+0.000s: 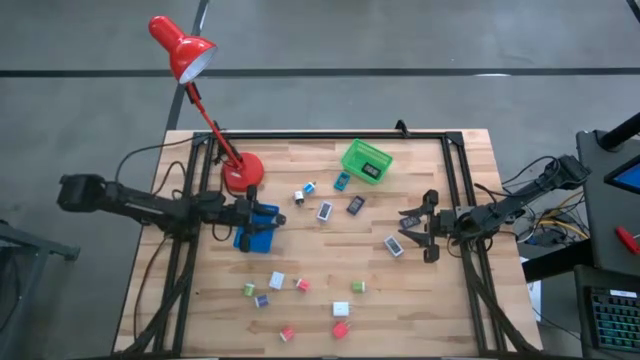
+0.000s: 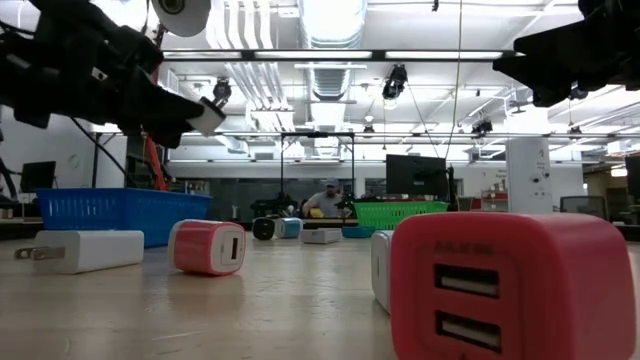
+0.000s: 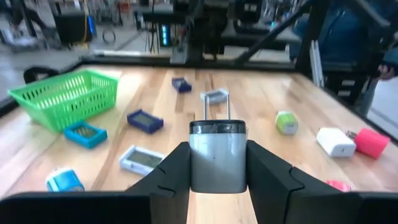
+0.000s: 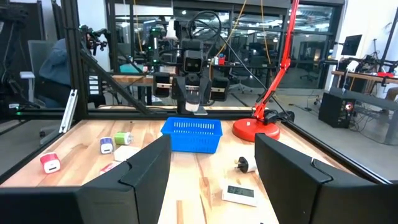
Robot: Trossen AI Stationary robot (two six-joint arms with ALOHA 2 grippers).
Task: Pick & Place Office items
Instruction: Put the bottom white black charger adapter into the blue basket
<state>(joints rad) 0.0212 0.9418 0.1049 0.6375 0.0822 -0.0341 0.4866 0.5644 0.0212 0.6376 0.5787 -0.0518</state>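
My left gripper (image 1: 252, 210) hangs just above the blue tray (image 1: 258, 236) at the table's left and is shut on a grey plug block (image 3: 217, 163). My right gripper (image 1: 410, 228) waits open at the right side with nothing between its fingers (image 4: 149, 168). Several small office items lie loose on the wood: white, red, green and purple blocks near the front (image 1: 341, 309) and flat dark, grey and teal pieces in the middle (image 1: 325, 211). A flat grey piece (image 1: 393, 245) lies near my right gripper. My left gripper pinches the grey plug block by its two side faces (image 3: 194, 167) between its two fingers. The fingers come almost level from the table's left. The block's two metal prongs (image 3: 216, 106) stick up above the fingertips. It is lifted clear, above the blue tray.
A green basket (image 1: 366, 160) stands at the far middle with a dark piece in it. The red desk lamp's base (image 1: 241, 172) sits just beyond the blue tray, its arm leaning to the far left. Black frame rails (image 1: 458, 180) run along the table's sides. A person sits in the room behind.
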